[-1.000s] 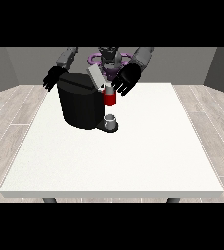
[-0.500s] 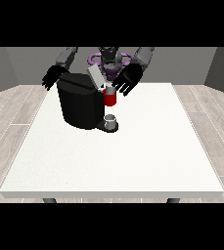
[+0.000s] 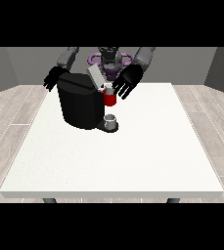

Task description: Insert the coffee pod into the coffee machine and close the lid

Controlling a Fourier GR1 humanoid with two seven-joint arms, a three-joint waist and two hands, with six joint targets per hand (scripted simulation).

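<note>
In the front view, the black coffee machine (image 3: 80, 106) sat on the far left part of the white table (image 3: 133, 156), with its grey lid (image 3: 95, 76) tipped up and open. The red brew head (image 3: 109, 99) stuck out on the machine's right side, and a small grey cup (image 3: 111, 120) stood right below it. I couldn't make out the coffee pod itself. The hand at the view's right (image 3: 126, 83) hovered just beside the lid and red part, fingers spread, holding nothing. The hand at the view's left (image 3: 52, 79) was behind the machine's far corner; couldn't tell its state.
</note>
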